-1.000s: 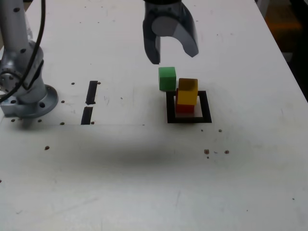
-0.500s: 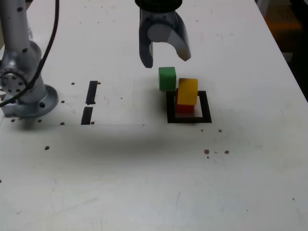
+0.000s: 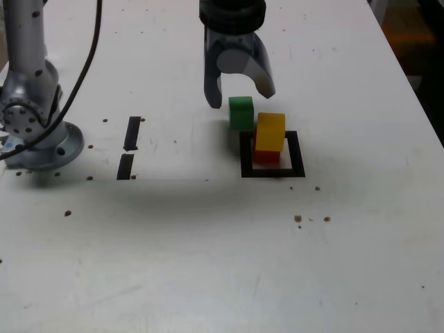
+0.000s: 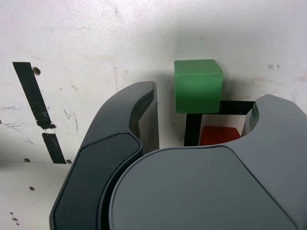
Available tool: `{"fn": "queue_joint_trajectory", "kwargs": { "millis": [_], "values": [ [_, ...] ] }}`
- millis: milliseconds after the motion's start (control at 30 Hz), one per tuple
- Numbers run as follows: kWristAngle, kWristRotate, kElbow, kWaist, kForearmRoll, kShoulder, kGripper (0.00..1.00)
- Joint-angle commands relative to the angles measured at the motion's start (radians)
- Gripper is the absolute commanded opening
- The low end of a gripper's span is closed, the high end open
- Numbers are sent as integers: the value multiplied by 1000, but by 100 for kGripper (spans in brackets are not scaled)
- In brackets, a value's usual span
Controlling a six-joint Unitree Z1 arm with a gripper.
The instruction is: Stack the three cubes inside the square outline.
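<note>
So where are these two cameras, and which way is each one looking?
Exterior view: off the arm, looking down over the white table at the yellow cube stacked on the red cube in the square outline, the green cube beside it; the arm's base and the open gripper show.
Wrist view: on the wrist, looking past the gripper's fingers at the table.
Shared: green cube, red cube, outline, gripper.

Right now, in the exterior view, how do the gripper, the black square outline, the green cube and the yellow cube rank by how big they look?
1. Gripper, though it sits nearer the camera
2. Square outline
3. Green cube and yellow cube: look alike, so no ranking between them
</note>
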Motion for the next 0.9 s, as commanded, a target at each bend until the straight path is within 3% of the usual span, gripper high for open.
{"fn": "queue_joint_trajectory", "kwargs": {
  "millis": [0, 733, 867],
  "values": [
    [-1, 6, 2, 8, -6, 9, 74],
    [-19, 56, 4, 68, -82, 127, 74],
    [-34, 84, 6, 85, -98, 141, 69]
  ]
}}
